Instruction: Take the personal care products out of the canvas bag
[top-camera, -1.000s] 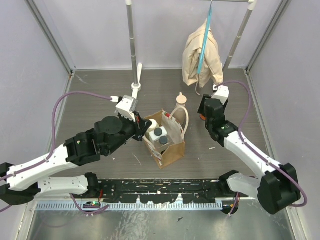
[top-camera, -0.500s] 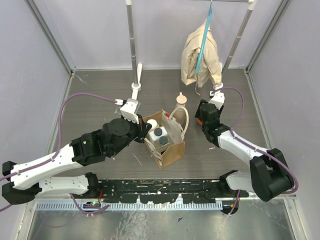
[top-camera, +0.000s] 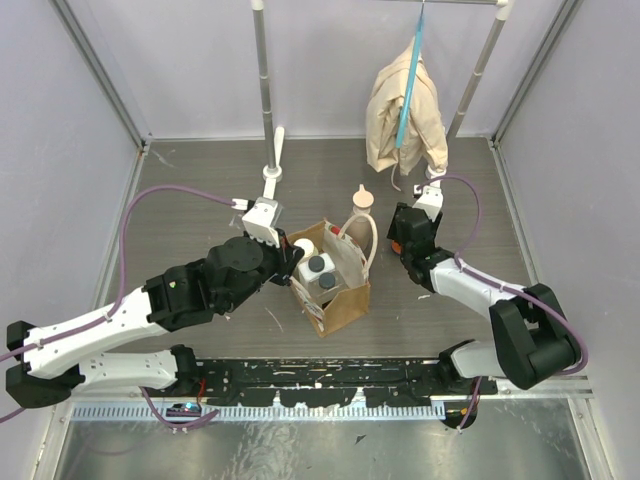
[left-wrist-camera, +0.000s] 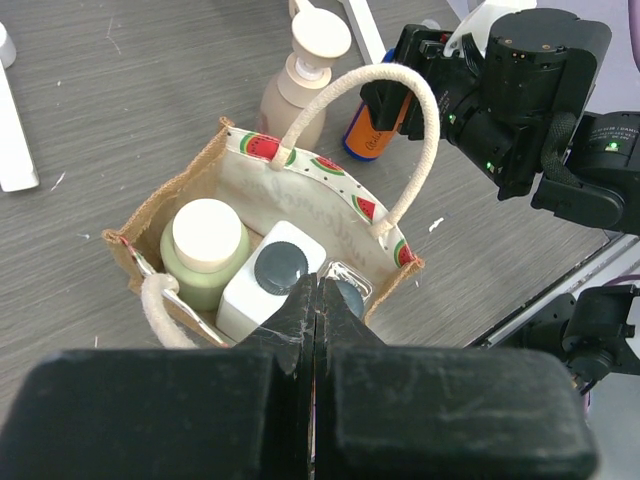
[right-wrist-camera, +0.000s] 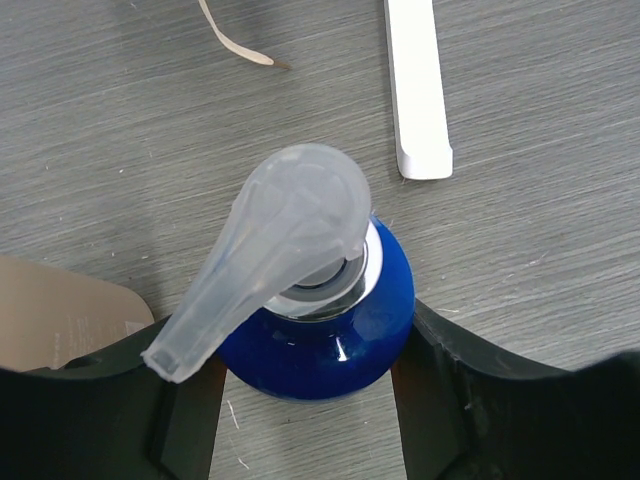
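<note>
Canvas bag (top-camera: 345, 295) stood upright on the counter (top-camera: 200, 190) in the top view, between the two arms, with its mouth open upward. The left gripper (top-camera: 291, 262) hung just at the bag's left rim. The right gripper (top-camera: 401, 238) was low over the counter to the right of the bag, apart from it. A beige pump bottle (top-camera: 361, 203) stood outside, just behind the bag.

In the left wrist view, the left gripper's jaws were pressed together and held nothing. Just beyond its tips, inside the bag, stood the white bottle (left-wrist-camera: 268, 285) with a dark grey cap, and beside it the cream-capped bottle (left-wrist-camera: 205, 250). Both were upright, caps toward the camera. Another dark cap was partly hidden by the tips, so I could not tell what it was.

In the right wrist view, the right gripper was clamped on the blue bottle (right-wrist-camera: 330, 330), which stood on the counter, outside the bag.

In my judgement, the left arm was much nearer to the bottles in the bag. It would need to part its jaws before going down along their vertical axis.
</note>
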